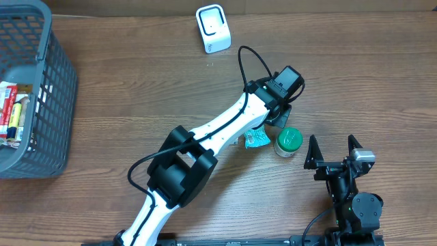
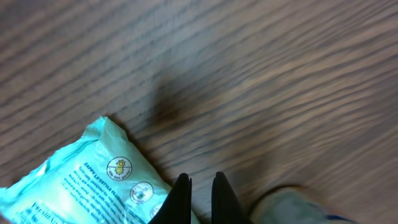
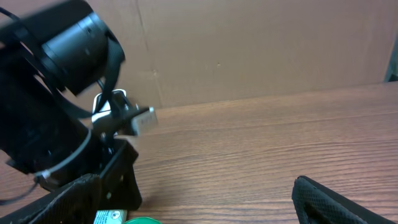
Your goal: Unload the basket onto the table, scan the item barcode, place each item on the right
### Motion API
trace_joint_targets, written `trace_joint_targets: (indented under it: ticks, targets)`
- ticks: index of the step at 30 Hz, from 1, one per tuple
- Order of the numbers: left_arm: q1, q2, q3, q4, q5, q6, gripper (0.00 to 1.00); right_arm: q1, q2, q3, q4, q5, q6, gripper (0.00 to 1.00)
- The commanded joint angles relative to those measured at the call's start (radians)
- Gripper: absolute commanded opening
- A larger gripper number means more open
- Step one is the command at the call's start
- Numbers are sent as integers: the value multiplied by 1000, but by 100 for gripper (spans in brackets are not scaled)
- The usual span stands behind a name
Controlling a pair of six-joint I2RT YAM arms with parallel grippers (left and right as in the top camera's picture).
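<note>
The scanner [image 1: 213, 27] stands at the back of the bench [image 1: 136, 102]; the packet [image 1: 257, 139] lies nearer us. We are just before the grasp: left claw [image 2: 200, 179] closed narrow above its edge, empty; right claw [image 1: 334, 145] wide. Next, we open the left claw, grasp the packet and turn its barcode to the scanner.

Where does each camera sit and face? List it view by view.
Overhead: above the table, facing down; left arm and right arm show.
Left wrist: on the left arm, facing down at the packet; shut jaws show.
Right wrist: on the right arm, facing level across the table toward the left arm; open jaws show.
Shared: overhead and left wrist both show the packet.
</note>
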Motion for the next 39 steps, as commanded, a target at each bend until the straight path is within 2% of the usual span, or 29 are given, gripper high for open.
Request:
trace_joint_targets:
  ticks: [1, 19, 28, 39]
  targets:
    - [2, 19, 0, -16, 5, 54, 4, -3, -10, -11, 6, 2, -4, 100]
    - [2, 19, 0, -153, 5, 90, 6, -3, -10, -11, 6, 2, -4, 100]
    - [3, 19, 0, -58, 11, 90, 7, -3, -10, -11, 6, 2, -4, 100]
    - [-8, 20, -3, -58, 12, 90, 7, -3, -10, -11, 6, 2, -4, 100]
